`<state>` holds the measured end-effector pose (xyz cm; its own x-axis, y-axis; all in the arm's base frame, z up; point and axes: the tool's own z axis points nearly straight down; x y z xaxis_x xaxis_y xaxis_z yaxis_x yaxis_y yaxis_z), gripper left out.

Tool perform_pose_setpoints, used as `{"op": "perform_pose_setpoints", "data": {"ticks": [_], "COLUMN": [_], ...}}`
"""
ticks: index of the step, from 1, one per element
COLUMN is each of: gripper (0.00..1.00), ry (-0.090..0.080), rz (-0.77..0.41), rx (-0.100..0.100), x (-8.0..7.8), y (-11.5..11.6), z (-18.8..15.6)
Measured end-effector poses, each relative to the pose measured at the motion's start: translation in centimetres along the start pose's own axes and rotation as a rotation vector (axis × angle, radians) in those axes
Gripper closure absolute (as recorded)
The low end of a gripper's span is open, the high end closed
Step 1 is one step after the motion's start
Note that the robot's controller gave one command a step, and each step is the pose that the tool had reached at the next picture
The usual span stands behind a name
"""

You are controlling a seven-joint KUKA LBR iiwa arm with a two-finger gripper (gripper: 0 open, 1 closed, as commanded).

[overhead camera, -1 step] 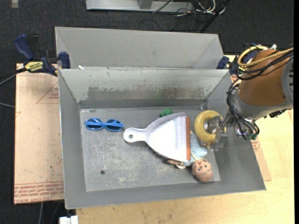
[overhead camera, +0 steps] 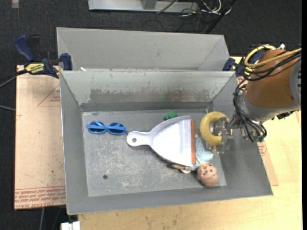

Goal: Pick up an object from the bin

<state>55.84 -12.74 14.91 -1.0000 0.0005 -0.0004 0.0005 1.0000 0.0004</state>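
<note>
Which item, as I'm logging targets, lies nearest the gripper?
The yellow ring at the bin's right, beside the gripper; the white dustpan and blue toy lie farther left.

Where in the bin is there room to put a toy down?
The biggest bare patch is the near left floor, bordered by the blue glasses, the white dustpan and the near wall. The right side is crowded: dustpan, yellow ring, doll head and gripper sit close together.

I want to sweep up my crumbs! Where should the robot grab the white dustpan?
By its handle, probably, coming straight down from above. The dustpan lies flat, with that narrow handle pointing left over bare bin floor. The rest of it is too wide to grip, and its right end crowds the doll.
</note>
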Motion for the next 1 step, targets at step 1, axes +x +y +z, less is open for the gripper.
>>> {"op": "perform_pose_setpoints", "data": {"ticks": [1], "gripper": [0.00], "ry": [0.008], "rz": [0.013], "rx": [-0.003], "x": [0.09], "y": [-0.27], "z": [-4.30]}}
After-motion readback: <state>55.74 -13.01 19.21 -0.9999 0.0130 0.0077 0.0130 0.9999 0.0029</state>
